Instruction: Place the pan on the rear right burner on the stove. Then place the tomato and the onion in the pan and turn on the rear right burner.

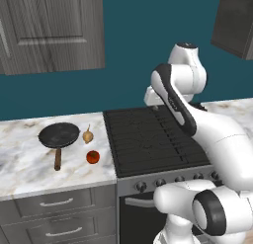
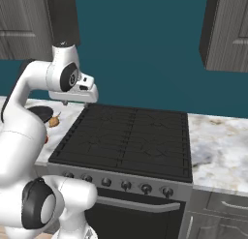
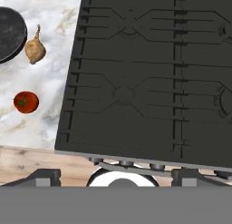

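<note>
Left base view: the pan (image 1: 59,135) is seen on the marble counter (image 1: 20,161) left of the stove (image 1: 148,137), handle toward the front edge. The onion (image 1: 88,136) lies just beside its right rim, the tomato (image 1: 93,157) nearer the front.

Right base view: the gripper (image 2: 72,101) is held above the stove's left rear corner, holding nothing.

Hand view: the fingers (image 3: 45,177) are spread wide and empty. Pan edge, onion and tomato are noted at left.
</note>
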You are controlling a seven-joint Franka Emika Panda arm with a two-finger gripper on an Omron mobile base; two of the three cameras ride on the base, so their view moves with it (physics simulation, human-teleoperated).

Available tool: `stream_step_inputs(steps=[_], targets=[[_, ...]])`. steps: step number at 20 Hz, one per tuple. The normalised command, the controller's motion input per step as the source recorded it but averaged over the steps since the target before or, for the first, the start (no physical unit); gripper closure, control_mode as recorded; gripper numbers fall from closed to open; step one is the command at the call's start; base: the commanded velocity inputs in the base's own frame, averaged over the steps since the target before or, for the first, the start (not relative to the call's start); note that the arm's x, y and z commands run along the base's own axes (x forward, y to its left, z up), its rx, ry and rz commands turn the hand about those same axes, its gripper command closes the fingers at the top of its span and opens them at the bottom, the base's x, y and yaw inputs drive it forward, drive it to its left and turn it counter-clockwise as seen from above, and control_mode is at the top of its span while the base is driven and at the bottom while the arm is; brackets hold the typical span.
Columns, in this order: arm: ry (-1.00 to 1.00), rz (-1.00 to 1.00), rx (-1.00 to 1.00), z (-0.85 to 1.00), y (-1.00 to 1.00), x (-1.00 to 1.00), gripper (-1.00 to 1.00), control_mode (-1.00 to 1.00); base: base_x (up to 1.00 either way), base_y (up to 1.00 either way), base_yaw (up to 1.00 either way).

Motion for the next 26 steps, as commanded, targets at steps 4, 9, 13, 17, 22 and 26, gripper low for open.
stream_step_inputs(steps=[4, 9, 13, 17, 22, 26], targets=[[0.00, 0.00, 0.00, -0.01, 0.36, 0.00, -1.00, -1.00, 0.00, 0.00, 0.00], [0.01, 0.00, 0.00, -0.05, 0.41, 0.00, -1.00, -1.00, 0.00, 0.00, 0.00], [0.05, 0.00, 0.00, -0.13, 0.41, 0.00, -1.00, -1.00, 0.00, 0.00, 0.00], [0.06, 0.00, 0.00, -0.15, 0.42, 0.00, -1.00, -1.00, 0.00, 0.00, 0.00], [0.05, 0.00, 0.00, -0.16, 0.39, 0.00, -1.00, -1.00, 0.00, 0.00, 0.00], [0.05, 0.00, 0.00, -0.16, 0.42, 0.00, -1.00, -1.00, 0.00, 0.00, 0.00]])
